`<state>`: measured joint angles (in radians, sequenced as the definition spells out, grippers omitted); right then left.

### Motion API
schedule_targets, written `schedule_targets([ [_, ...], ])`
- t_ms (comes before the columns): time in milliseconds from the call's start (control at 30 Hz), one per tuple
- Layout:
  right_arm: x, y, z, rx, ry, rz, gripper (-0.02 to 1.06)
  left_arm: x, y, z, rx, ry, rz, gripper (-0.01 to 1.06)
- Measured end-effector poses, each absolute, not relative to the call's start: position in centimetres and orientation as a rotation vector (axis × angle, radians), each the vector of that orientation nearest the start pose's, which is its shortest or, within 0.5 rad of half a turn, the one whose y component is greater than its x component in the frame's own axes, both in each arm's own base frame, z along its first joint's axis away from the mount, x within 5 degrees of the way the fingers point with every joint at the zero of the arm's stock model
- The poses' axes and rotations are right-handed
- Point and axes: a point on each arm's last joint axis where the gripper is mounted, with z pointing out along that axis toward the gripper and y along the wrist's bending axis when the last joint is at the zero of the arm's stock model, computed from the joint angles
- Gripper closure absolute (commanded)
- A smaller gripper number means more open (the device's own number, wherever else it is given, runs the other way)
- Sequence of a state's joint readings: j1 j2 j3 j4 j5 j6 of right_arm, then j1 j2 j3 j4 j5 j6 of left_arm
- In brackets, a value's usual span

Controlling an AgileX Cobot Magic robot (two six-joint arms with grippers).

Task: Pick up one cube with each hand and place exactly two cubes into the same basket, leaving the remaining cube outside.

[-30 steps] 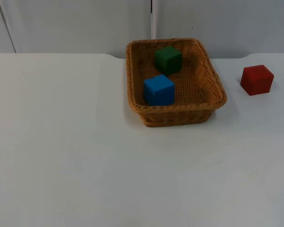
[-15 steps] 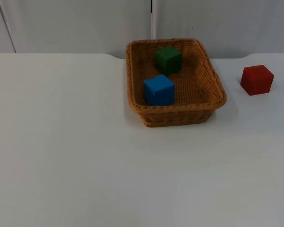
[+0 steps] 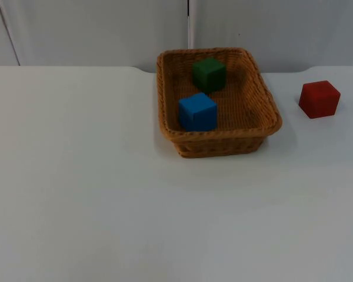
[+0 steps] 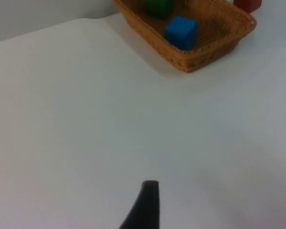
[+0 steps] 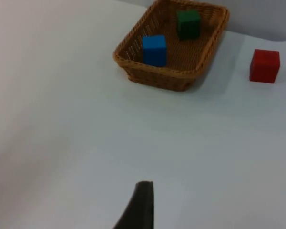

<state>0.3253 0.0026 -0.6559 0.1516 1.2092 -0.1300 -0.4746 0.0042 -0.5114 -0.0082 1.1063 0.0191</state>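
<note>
- With blue cube (image 3: 197,111) and green cube (image 3: 209,74) already inside basket (image 3: 265,100), nothing left to grasp; best to hold both arms back, waiting.
- Red cube (image 3: 319,98) on desk (image 3: 106,194), well apart from basket, far ahead of right pincer (image 5: 138,205); leave untouched.
- Left pincer (image 4: 145,205) high over bare desk, basket far ahead.
- Pincer opening: cannot tell for either; nothing seen held.

White table (image 3: 76,194) with wicker basket (image 3: 265,106), red cube (image 3: 319,98).
</note>
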Motion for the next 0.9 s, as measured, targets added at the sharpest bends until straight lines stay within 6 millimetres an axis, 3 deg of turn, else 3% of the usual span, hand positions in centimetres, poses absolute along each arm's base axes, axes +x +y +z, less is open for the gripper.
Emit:
schedule_targets([
  [333,-3.0,-0.5,30.7,-0.443,1.989,0.214,0.25,-0.5,0.2,27.5,0.51,2.024,-0.278,0.23],
  [567,-1.5,0.2,28.3,-0.444,2.042,0.238,0.25,-0.5,0.2,27.5,0.51,2.023,-0.278,0.23],
  [900,-0.9,0.3,28.1,-0.433,2.014,0.235,0.25,-0.5,0.2,27.5,0.508,2.024,-0.279,0.23],
])
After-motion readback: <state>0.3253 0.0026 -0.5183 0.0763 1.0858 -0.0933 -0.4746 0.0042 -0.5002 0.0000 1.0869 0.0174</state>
